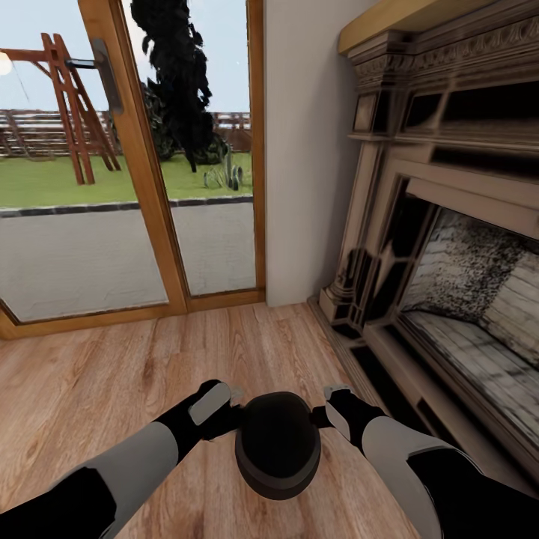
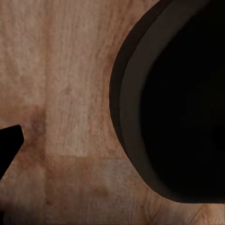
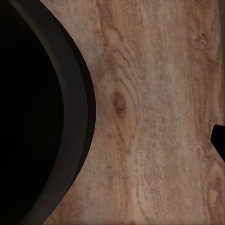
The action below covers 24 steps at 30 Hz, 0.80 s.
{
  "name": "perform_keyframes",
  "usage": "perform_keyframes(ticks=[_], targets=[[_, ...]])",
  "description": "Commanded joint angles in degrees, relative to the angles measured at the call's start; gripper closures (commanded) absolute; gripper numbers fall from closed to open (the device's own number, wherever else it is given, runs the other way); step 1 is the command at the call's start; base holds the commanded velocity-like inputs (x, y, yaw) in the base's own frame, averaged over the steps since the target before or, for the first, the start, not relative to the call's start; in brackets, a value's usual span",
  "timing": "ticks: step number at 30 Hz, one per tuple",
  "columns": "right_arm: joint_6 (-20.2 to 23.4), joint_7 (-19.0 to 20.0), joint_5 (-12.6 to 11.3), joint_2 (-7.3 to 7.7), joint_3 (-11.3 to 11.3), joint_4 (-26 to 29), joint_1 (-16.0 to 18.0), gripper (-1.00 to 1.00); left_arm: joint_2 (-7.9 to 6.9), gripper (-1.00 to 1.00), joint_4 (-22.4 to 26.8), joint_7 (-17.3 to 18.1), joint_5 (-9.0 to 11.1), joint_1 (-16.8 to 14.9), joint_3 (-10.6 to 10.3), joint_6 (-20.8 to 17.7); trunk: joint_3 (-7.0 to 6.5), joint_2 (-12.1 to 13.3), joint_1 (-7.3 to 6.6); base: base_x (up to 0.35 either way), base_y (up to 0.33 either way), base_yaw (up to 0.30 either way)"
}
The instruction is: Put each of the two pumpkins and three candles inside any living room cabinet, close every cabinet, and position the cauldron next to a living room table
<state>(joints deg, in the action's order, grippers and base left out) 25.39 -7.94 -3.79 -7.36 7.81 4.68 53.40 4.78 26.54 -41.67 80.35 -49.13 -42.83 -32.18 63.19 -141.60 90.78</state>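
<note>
- head view: cauldron (image 1: 278, 443) sits between both arms over the wood floor (image 1: 112, 389), left gripper (image 1: 233, 413) at its left flank, right gripper (image 1: 323, 413) at its right, equally near; fireplace (image 1: 449, 262) to the right
- left wrist view: cauldron (image 2: 183, 103) rim just beside the claw; clamped or loose, can't tell
- right wrist view: cauldron (image 3: 37, 112) rim close too; grip state unclear

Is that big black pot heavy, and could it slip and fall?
Probably heavy: the cauldron is big, with an arm at each side. Its rounded, smooth-looking belly might slip. Its thick rim looks stiff, unlikely to bend.
</note>
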Motion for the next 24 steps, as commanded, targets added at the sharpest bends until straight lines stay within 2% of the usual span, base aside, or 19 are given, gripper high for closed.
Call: perform_keyframes(ticks=[1,4,7,17,24], targets=[[0.01,-0.03,0.0,-0.01,-0.01,-0.01,0.0,-1.0,0.28,-1.0,-0.04,-3.27,-2.26,0.02,0.1,2.09,0.0,0.0,0.0,0.0,0.0,0.0],[0.07,-0.13,-0.05,-0.15,-0.06,-0.02,0.03,-1.0,0.91,-1.0,-0.01,-9.32,-5.18,0.07,0.19,5.61,0.0,0.0,0.0,0.0,0.0,0.0],[0.16,-0.28,-0.07,-0.19,-0.07,-0.02,0.02,-1.0,1.16,-1.0,0.01,-11.23,-6.16,0.08,0.22,6.81,0.0,0.0,0.0,0.0,0.0,0.0],[0.18,-0.25,-0.08,-0.19,-0.08,-0.02,0.01,-1.0,1.62,-1.0,2.42,-11.3,-6.44,0.17,-0.25,7.13,0.0,0.0,0.0,0.0,0.0,0.0],[0.18,-0.24,-0.08,-0.12,-0.08,-0.03,0.03,-1.0,1.94,-1.0,3.07,-7.32,-6.42,0.26,-0.41,7.13,1.16,-1.66,0.95,0.0,0.0,0.0]])
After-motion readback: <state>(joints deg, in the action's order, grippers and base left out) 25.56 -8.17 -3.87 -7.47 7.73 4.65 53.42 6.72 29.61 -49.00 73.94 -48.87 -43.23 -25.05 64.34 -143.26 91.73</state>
